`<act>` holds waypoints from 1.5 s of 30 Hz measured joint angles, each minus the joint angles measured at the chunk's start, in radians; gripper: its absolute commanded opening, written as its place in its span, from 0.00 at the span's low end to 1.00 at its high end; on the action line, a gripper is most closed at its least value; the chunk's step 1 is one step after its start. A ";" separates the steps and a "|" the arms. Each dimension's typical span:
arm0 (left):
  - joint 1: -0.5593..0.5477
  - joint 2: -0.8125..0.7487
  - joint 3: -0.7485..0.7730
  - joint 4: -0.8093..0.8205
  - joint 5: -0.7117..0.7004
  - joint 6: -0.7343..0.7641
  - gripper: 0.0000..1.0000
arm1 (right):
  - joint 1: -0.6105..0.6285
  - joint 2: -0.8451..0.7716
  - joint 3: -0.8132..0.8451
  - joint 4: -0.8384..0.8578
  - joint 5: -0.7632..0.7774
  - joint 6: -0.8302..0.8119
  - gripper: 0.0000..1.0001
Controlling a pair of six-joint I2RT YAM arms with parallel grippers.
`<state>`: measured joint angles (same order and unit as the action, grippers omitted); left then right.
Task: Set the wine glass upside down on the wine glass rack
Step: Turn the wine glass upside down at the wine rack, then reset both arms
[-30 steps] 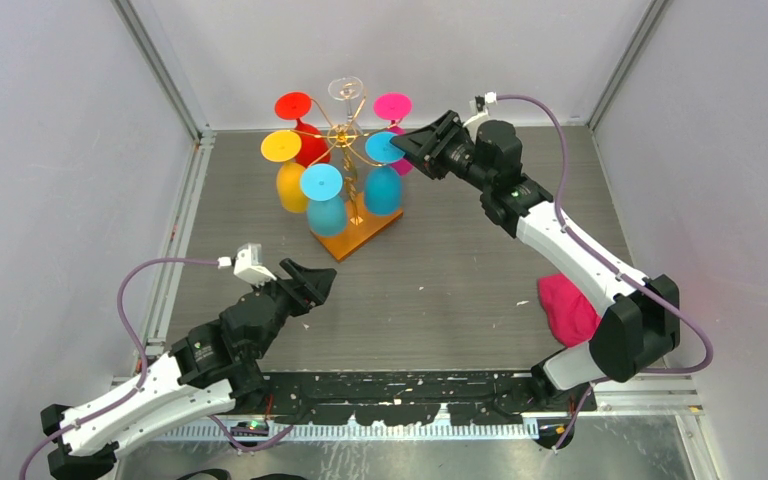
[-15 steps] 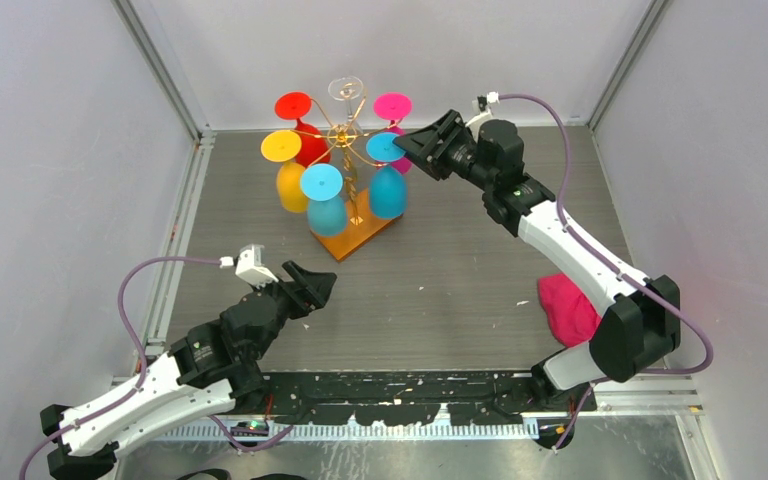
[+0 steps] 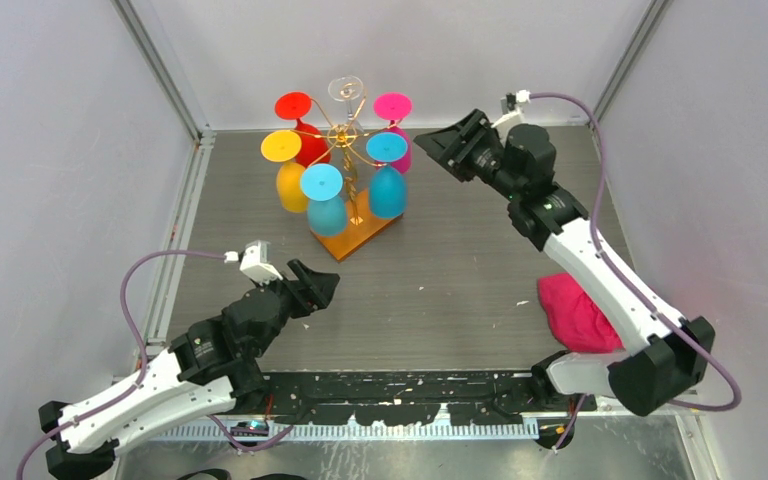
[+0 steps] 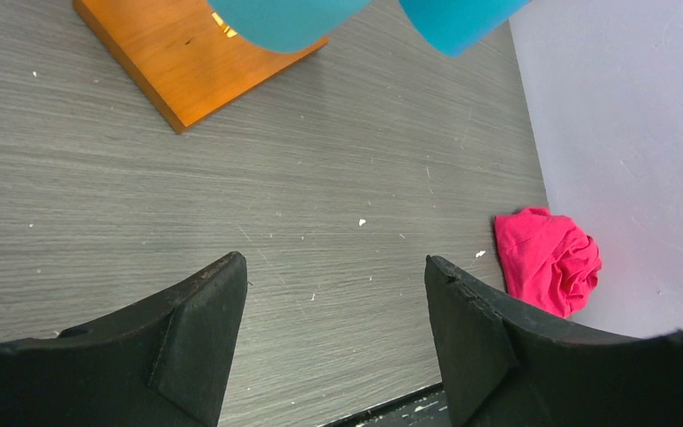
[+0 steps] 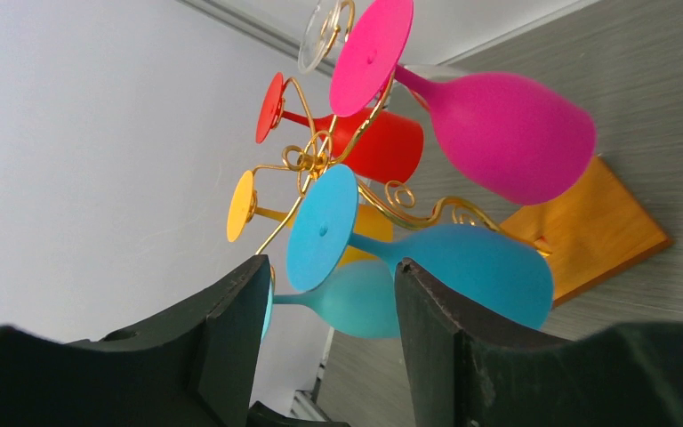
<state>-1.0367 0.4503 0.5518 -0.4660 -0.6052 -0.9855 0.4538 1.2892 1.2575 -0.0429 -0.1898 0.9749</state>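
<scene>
The wine glass rack (image 3: 345, 135), gold wire on an orange wooden base (image 3: 360, 235), stands at the back of the table. Several wine glasses hang upside down on it. The blue wine glass (image 3: 386, 190) hangs on the arm nearest my right gripper (image 3: 428, 148). That gripper is open, empty, and just right of the glass's foot. In the right wrist view the blue foot (image 5: 322, 227) sits beyond the gripper (image 5: 331, 271), apart from both fingers. My left gripper (image 3: 322, 280) is open and empty, well above the near table; in its wrist view the gripper (image 4: 333, 267) frames bare table.
Red (image 3: 305, 140), clear (image 3: 345, 88), magenta (image 3: 394, 108), yellow (image 3: 290, 185) and teal (image 3: 327, 213) glasses fill the other arms. A pink cloth (image 3: 570, 310) lies at the right near the right arm's base. Grey walls enclose the table on three sides.
My right gripper has opened wider and drawn back to the right, away from the blue glass's foot. The left arm has barely shifted.
</scene>
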 measured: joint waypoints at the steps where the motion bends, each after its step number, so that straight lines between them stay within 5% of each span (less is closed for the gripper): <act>1: 0.000 0.006 0.010 -0.004 0.001 0.006 0.74 | -0.002 -0.019 0.000 -0.016 0.014 -0.015 0.61; 16: 0.000 0.110 0.318 -0.214 -0.063 0.219 0.75 | -0.038 -0.231 -0.028 -0.267 0.432 -0.386 0.69; 27: 0.000 0.111 0.375 -0.332 -0.232 0.342 0.76 | -0.127 -0.199 -0.132 -0.269 0.520 -0.484 0.73; 45: 0.044 0.337 0.536 -0.049 -0.437 0.767 0.74 | -0.164 -0.127 -0.220 -0.158 0.574 -0.502 0.81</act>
<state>-0.9928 0.7876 1.0874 -0.5152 -1.0420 -0.2184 0.2901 1.1622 1.0378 -0.2012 0.3843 0.4732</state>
